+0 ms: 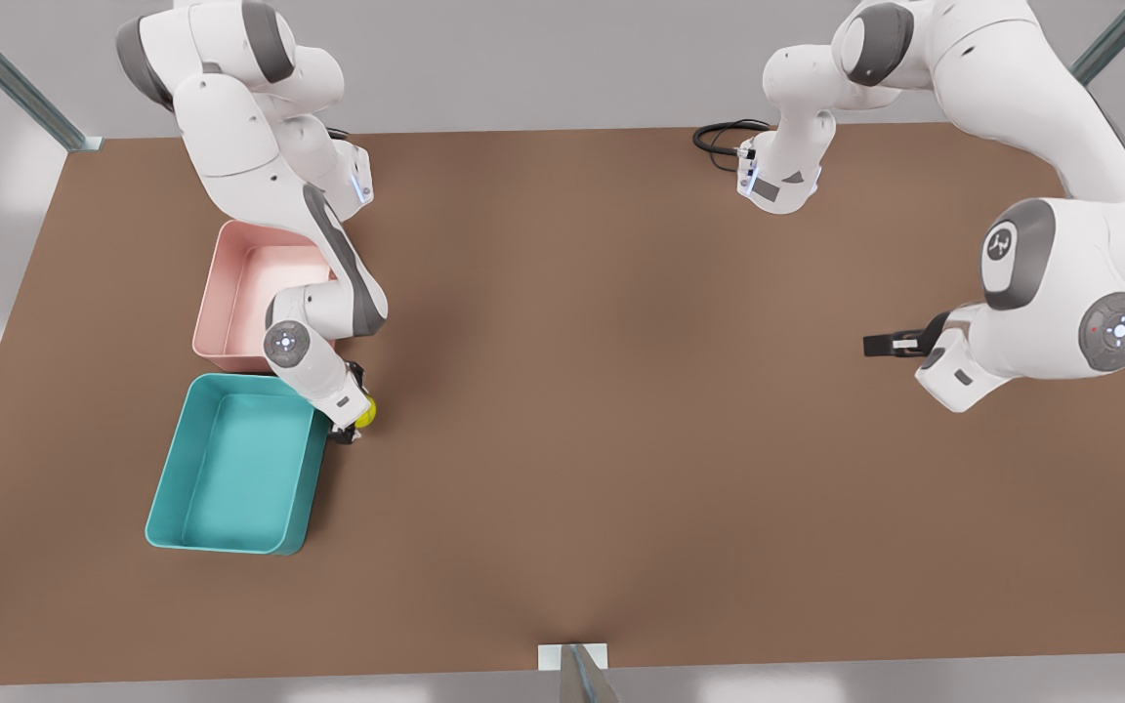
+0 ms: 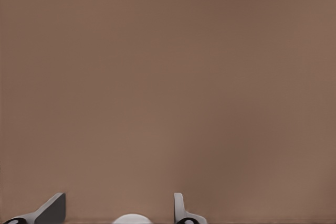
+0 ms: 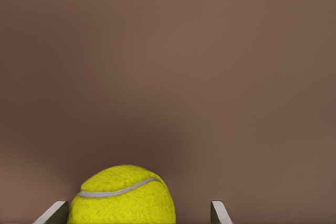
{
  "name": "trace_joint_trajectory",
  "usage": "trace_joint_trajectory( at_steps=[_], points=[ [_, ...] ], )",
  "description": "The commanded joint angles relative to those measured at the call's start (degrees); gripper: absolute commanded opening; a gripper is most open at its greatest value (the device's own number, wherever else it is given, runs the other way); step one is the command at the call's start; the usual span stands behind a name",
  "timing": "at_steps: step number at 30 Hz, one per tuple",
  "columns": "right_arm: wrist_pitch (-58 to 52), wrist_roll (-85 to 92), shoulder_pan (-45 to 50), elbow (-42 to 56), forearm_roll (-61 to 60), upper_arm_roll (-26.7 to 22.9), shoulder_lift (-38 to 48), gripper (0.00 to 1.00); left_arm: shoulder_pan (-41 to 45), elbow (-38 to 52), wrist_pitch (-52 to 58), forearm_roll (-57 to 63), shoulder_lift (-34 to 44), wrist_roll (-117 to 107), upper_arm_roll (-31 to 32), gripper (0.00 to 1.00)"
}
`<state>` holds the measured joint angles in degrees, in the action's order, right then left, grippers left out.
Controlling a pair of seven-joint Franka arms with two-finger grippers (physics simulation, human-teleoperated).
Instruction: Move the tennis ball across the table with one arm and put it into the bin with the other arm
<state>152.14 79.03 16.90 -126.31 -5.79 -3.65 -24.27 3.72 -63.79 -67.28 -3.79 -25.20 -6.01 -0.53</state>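
The tennis ball (image 1: 368, 411), yellow-green with a pale seam, lies on the brown table (image 1: 621, 439) just off the teal bin's (image 1: 164, 478) far right corner. My right gripper (image 1: 354, 414) is the one at the front view's left, reaching down over the ball. In the right wrist view the ball (image 3: 123, 195) sits between the fingers of the right gripper (image 3: 139, 216). It lies against one finger with a gap to the other, so the gripper is open. At the front view's right, my left gripper (image 1: 873, 344) hangs open over bare table, as the left wrist view (image 2: 118, 209) also shows.
A pale pink tub (image 1: 230, 283) stands right behind the teal bin, partly covered by the right arm. A black cable (image 1: 719, 137) loops at the table's far edge. Metal frame posts stand at the far corners and at the near edge's middle (image 1: 574, 669).
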Motion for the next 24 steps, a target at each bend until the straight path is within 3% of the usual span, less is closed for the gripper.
trace_joint_trajectory(
  at_steps=[1, 24],
  points=[
    [0.26, 2.97, -0.11, 0.1, -0.1, 0.04, -0.25, 1.0, -0.03, -0.19, 0.57, 0.54, -0.02, 7.68, 0.01, 1.0],
    [4.04, 2.97, 0.06, -1.57, -2.03, 0.05, -4.29, 1.0, -0.12, -0.99, 0.57, 0.63, -0.82, 7.5, 0.01, 1.0]
  ],
)
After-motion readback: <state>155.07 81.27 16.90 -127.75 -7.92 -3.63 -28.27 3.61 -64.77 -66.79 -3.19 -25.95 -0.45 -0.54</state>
